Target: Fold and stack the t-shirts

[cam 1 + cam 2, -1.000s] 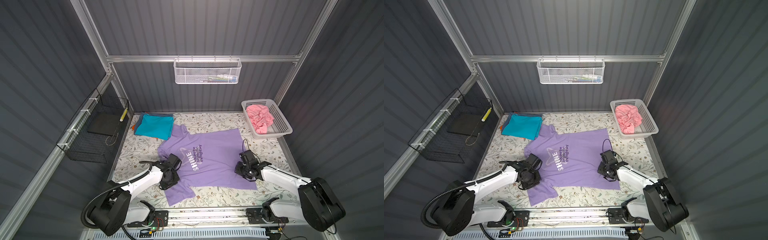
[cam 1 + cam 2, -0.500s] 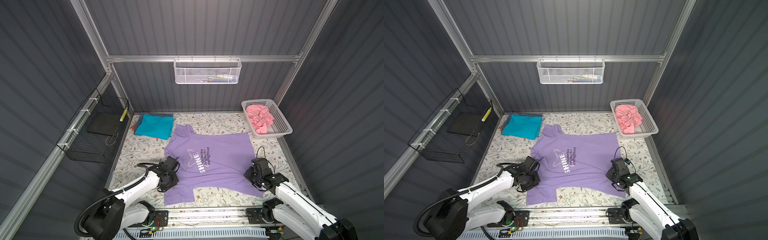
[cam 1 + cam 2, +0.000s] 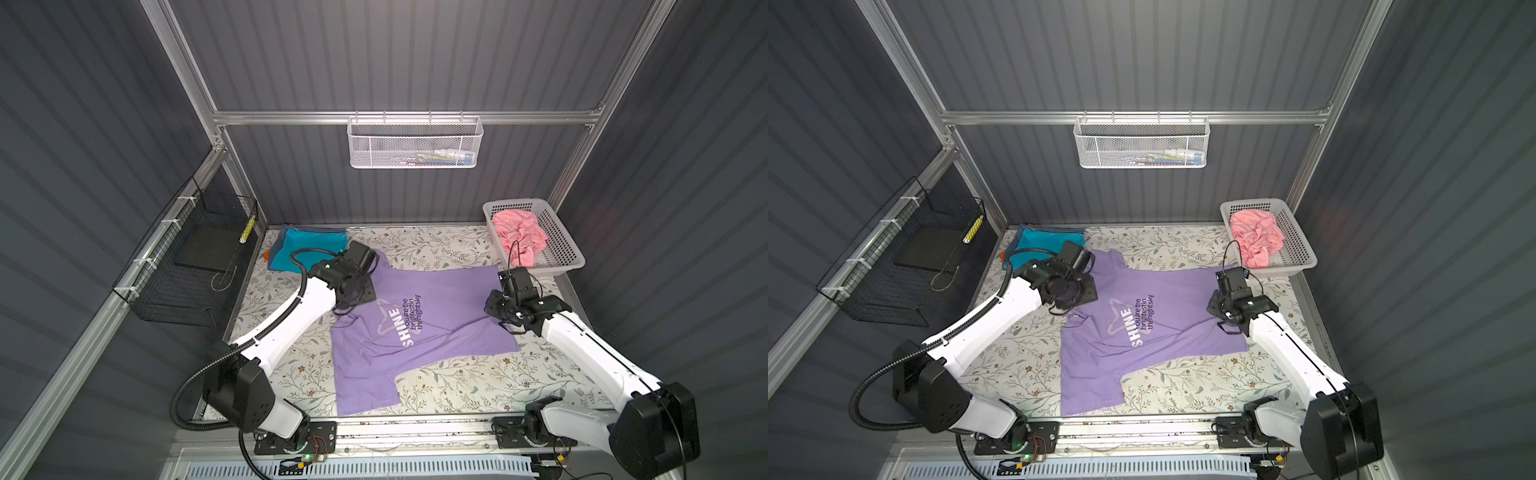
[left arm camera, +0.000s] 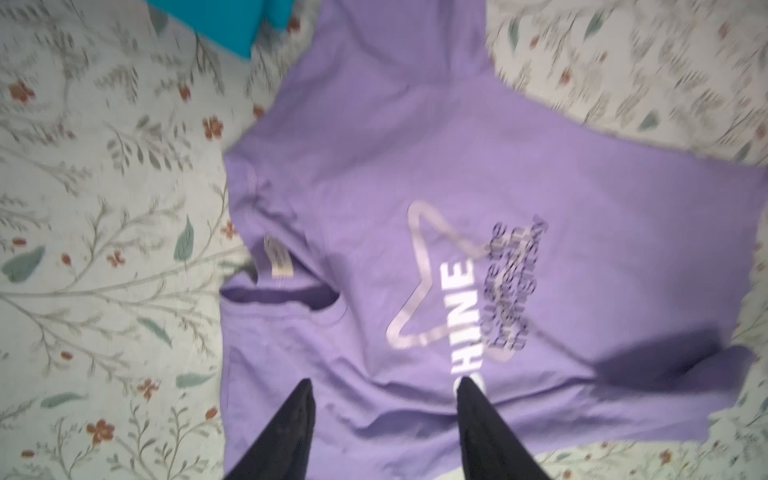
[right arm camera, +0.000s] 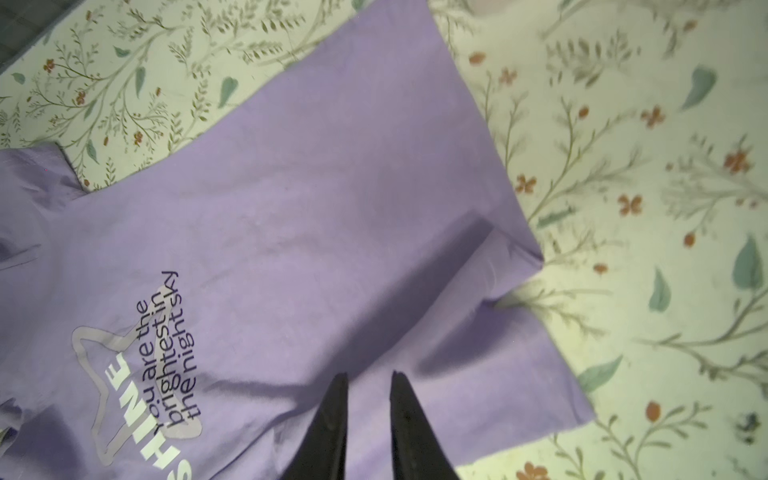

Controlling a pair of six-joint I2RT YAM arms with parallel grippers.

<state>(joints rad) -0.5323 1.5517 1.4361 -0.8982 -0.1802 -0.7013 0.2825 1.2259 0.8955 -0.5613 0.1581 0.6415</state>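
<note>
Containers, three. A white perforated plastic basket (image 3: 559, 237) is sitting at the bench's far right corner and holding one crumpled pink tee (image 3: 519, 232). A white mesh basket (image 3: 415, 141) is hanging on the back wall, with small items inside (too small to name). A black wire basket (image 3: 187, 266) is hanging on the left wall and carrying a dark flat slab (image 3: 205, 251) and a yellowish stick (image 3: 247, 228).

Bench (image 3: 457, 382): a floral-print cover is lying flat over it.

Tees out of the basket. One lavender tee (image 3: 436, 316) is lying spread mid-bench, print up, with a white star outline and "SHINE". Its collar is pointing to the left edge and its hem to the right edge. One sleeve is reaching to the near edge, the other to the far edge. The cloth is soft and mostly smooth, with a low ridge creasing it near the hem. A folded stack is sitting at the far left corner with a teal tee (image 3: 307, 245) on top. Blue-grey (image 3: 1054, 227) and orange (image 3: 267, 254) edges are peeking from under it.

Arms, two. The left gripper (image 4: 386, 382) is hanging over the lavender tee by the print, fingers spread wide and gripping nothing. The right gripper (image 5: 369, 374) is hanging over the hem end, fingers parted by a narrow gap with no cloth between them.
</note>
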